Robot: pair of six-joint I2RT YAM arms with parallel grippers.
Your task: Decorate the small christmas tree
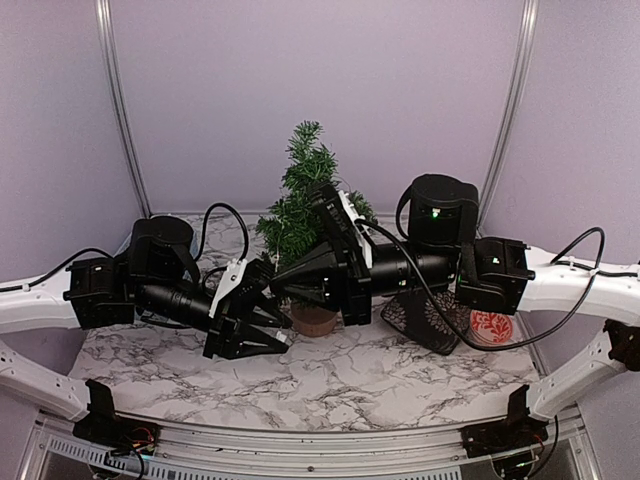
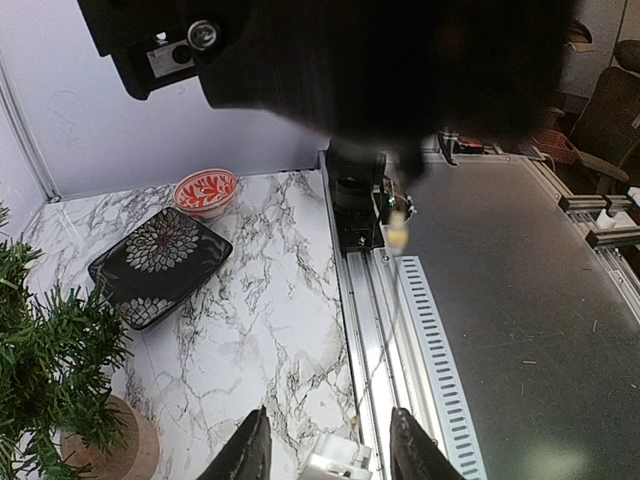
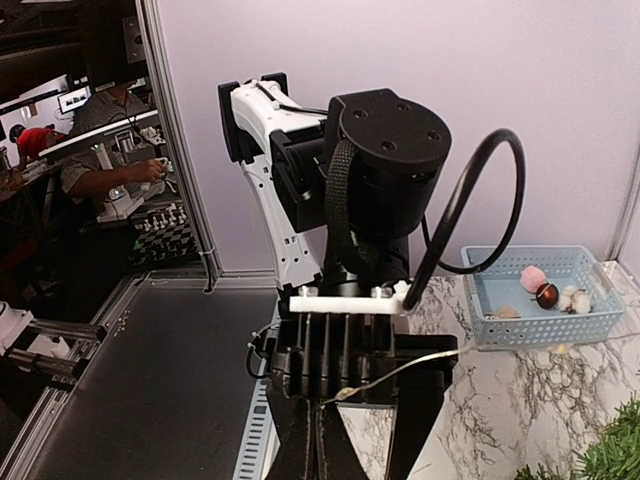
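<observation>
Marble table [image 1: 400,380], small christmas tree [image 1: 303,175] at its centre, standing on its wooden stump [image 1: 315,320]. Long axis vertical, tip pointing straight up, no visible lean. Branches spread left and right off the trunk.

Left gripper [image 1: 272,332] sits well above the table, just near-left of the stump and pointing right. Fingers [image 2: 250,450] are part open with nothing between them; left wrist view shows bare marble past the gap and the tree at the left edge.

Right gripper [image 1: 283,280] reaches in from the right, level with the tree's lower branches and overlapping them in the top view; contact can't be confirmed. Its finger state: shut, though the right wrist view is cluttered by the left arm behind. A thin pale thread [image 3: 400,368] crosses that view near the fingers; can't tell whether it is gripped.

Black floral plate [image 1: 425,320] lies right of the stump, red patterned bowl [image 1: 492,326] just beyond it. Blue basket [image 3: 500,325] holds a pink ball [image 3: 533,278] and a brown ball [image 3: 547,295].
</observation>
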